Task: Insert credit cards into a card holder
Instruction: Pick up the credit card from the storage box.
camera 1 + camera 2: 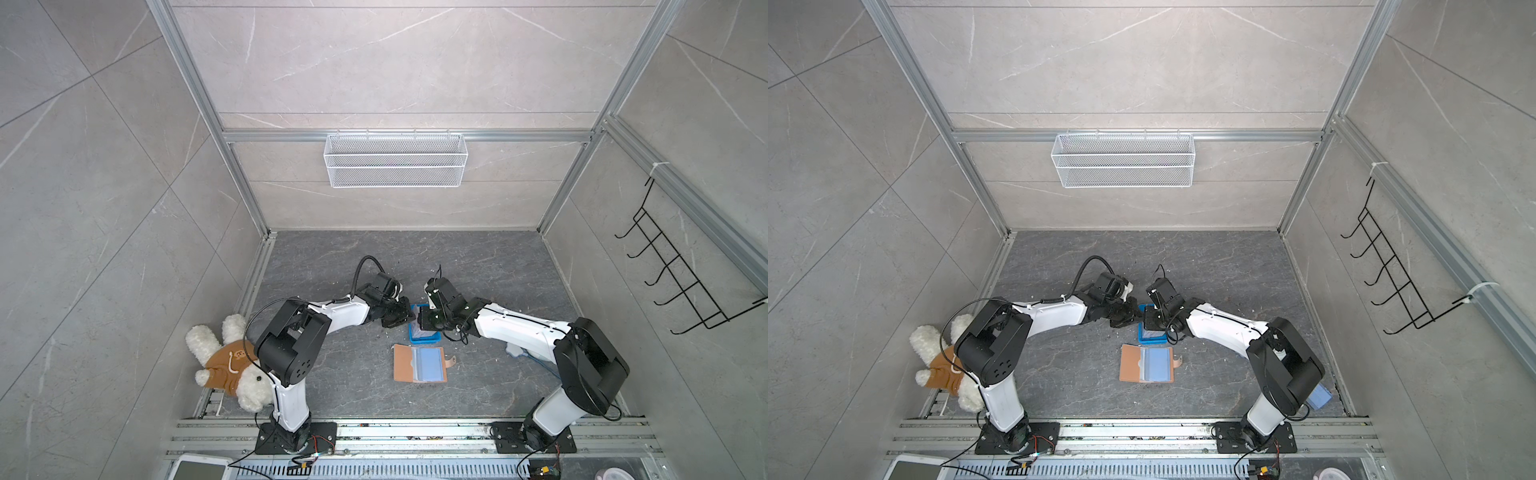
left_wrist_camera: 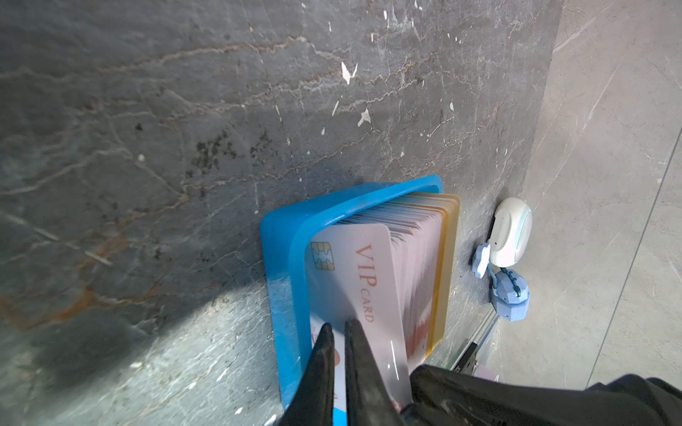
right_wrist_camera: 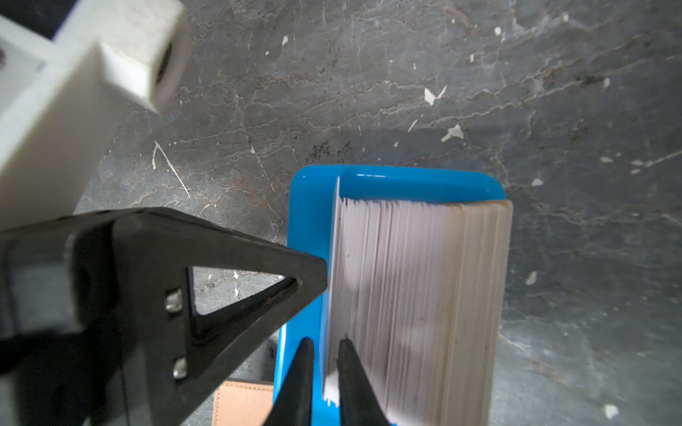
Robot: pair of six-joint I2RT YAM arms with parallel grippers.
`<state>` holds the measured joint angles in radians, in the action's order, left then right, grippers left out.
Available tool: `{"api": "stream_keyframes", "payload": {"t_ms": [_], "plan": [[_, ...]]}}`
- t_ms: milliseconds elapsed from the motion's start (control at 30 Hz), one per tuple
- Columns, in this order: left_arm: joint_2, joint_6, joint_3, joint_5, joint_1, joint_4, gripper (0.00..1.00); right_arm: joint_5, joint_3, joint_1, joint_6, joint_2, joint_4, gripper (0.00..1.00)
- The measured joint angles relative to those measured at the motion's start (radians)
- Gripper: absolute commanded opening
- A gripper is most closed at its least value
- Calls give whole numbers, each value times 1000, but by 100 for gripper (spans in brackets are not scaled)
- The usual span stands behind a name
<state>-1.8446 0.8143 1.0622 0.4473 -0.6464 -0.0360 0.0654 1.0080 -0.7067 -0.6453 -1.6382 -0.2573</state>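
Note:
The credit cards (image 2: pixel 354 265) stand on edge as a thick stack (image 3: pixel 406 276) in a small blue tray (image 2: pixel 280 258) (image 1: pixel 424 340). My left gripper (image 2: pixel 339 328) is shut with nothing in it. Its fingertip (image 3: pixel 317 269) rests against the front "VIP" card. My right gripper (image 3: pixel 324 343) reaches down at the tray's near end (image 1: pixel 423 327), its jaws closing on the edges of the front few cards. The card holder (image 1: pixel 419 363) (image 1: pixel 1146 363) lies open just in front of the tray, blue sleeves up, and neither gripper touches it.
A white and brown plush toy (image 1: pixel 232 365) lies by the left arm's base. A white gadget (image 2: pixel 511 232) and a blue trinket (image 2: pixel 511 295) sit near the right wall. A wire basket (image 1: pixel 395 160) and a black hook rack (image 1: pixel 681 274) hang on the walls.

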Motion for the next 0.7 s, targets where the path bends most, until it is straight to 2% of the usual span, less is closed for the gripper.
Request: {"api": "stream_keyframes", "payload": {"t_ms": [167,333,567,700], "plan": [[0,1,0,0,0,0,13,3,0,0,-10,-9,5,10],[0,2,0,0,0,0,13,0,0,-1,-22,-10,7,1],[6,1,0,-3,-1,0,13,-9,-2,-2,-29,-5,8,0],[40,0,-14,-14,-2,-1,20,-13,-9,-2,-40,27,8,0]]}}
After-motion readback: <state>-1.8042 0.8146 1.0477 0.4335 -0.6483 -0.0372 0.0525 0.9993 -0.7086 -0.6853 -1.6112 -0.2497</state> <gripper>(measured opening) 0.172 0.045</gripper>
